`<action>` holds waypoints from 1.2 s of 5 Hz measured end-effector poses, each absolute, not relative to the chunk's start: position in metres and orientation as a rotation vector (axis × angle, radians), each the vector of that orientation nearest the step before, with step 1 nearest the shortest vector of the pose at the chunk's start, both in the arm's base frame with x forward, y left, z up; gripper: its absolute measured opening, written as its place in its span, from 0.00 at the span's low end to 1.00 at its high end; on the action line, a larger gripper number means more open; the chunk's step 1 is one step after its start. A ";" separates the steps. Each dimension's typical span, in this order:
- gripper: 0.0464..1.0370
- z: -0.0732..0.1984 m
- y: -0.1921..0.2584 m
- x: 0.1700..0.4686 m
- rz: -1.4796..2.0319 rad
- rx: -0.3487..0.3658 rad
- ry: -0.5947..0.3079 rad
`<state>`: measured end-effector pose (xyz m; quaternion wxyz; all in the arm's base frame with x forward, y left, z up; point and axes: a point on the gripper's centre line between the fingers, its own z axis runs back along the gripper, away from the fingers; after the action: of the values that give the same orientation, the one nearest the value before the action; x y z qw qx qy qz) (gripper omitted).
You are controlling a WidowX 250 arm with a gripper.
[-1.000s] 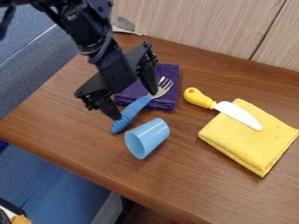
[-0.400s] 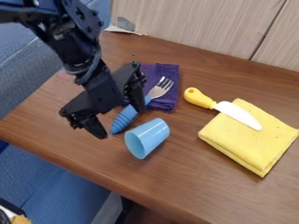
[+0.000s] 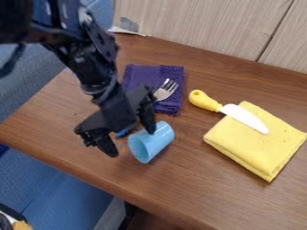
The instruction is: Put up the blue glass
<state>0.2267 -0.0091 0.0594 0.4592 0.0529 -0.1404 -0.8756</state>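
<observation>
The black gripper (image 3: 133, 143) is low over the table at left centre, its two fingers spread apart. The light blue glass (image 3: 157, 140) lies on its side on the wood, its mouth facing the lower left. One finger overlaps the glass's upper left edge in the view, and the other is off to the left of its mouth. Whether the gripper touches the glass, I cannot tell.
Behind the gripper, a fork (image 3: 165, 90) with a mostly hidden blue handle lies across a purple cloth (image 3: 172, 101). A yellow-handled knife (image 3: 243, 117) rests partly on a folded yellow cloth (image 3: 255, 146) at the right. The table's front edge (image 3: 78, 167) runs along the lower left.
The gripper first shifted left and down, then moved right and lower, up to the glass. It now covers most of the fork's handle. The glass has stayed in place.
</observation>
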 end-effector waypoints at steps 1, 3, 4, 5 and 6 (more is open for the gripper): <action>0.91 0.051 -0.017 0.232 -2.172 0.135 -0.351; 0.43 0.052 -0.022 0.244 -2.170 0.179 -0.358; 0.37 0.053 -0.022 0.245 -2.166 0.191 -0.354; 0.36 0.054 -0.022 0.245 -2.161 0.193 -0.349; 0.28 0.067 -0.018 0.243 -2.143 0.200 -0.303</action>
<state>0.2433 -0.0178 0.0669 0.4654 0.0816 -0.1235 -0.8726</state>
